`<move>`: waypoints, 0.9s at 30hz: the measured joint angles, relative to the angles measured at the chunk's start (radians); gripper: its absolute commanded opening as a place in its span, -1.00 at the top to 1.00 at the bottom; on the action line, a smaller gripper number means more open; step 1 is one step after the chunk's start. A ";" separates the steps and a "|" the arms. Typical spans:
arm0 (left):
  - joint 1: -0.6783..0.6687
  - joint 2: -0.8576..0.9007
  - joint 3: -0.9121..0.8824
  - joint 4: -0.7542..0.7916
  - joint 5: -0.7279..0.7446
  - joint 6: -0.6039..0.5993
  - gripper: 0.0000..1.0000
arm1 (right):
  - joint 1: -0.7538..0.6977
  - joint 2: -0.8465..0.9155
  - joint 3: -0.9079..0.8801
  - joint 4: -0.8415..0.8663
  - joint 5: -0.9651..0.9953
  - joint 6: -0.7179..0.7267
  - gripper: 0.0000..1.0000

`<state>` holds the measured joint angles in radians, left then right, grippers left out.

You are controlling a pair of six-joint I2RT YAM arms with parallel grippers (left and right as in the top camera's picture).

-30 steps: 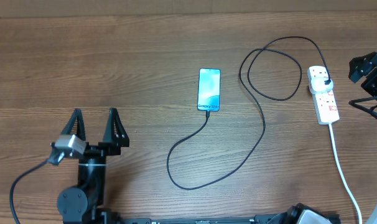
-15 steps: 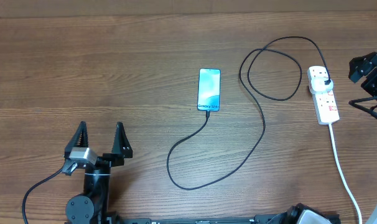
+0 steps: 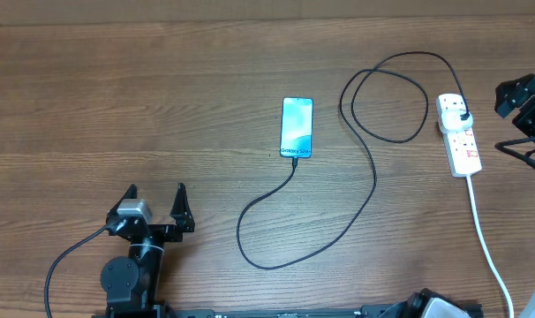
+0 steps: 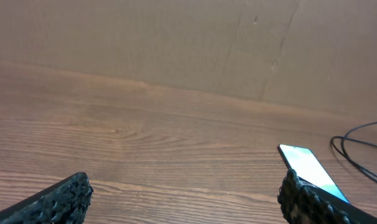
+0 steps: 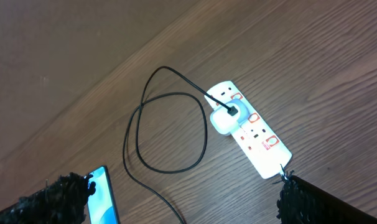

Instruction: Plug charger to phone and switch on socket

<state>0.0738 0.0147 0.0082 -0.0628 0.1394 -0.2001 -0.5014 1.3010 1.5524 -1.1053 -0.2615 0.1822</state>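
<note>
Overhead: phone (image 3: 297,128) mid-worktop (image 3: 162,88), "Galaxy S24+" readable at its 6 o'clock edge, charger cable (image 3: 373,181) tip touching there. Cable loops to power strip (image 3: 462,141) at 3 o'clock. Left tool (image 3: 153,210) at 7 o'clock, released.
Left wrist: phone (image 4: 307,167) at 4 o'clock.
Right wrist: right tool (image 5: 179,193) released, empty; strip's (image 5: 257,140) red markings unreadable.

Wooden table (image 3: 117,88) bears phone (image 3: 297,128), socket (image 3: 460,134) and looping charger (image 3: 374,181), seemingly reaching the phone

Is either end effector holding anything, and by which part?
Nothing is held. The left end effector and right end effector both stand open and empty.
</note>
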 measured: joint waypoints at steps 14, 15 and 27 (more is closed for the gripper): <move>0.000 0.000 0.000 0.000 0.000 0.047 -0.99 | 0.000 0.000 0.000 0.000 0.000 0.001 -1.00; 0.000 0.000 0.000 0.000 0.000 0.047 -0.99 | 0.000 0.000 0.000 0.000 0.000 0.001 -1.00; 0.000 0.000 0.000 0.000 0.000 0.047 -0.99 | 0.000 0.000 0.000 0.000 0.001 0.001 -1.00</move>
<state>0.0738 0.0147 0.0082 -0.0628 0.1394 -0.1532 -0.5014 1.3010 1.5524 -1.1057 -0.2607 0.1829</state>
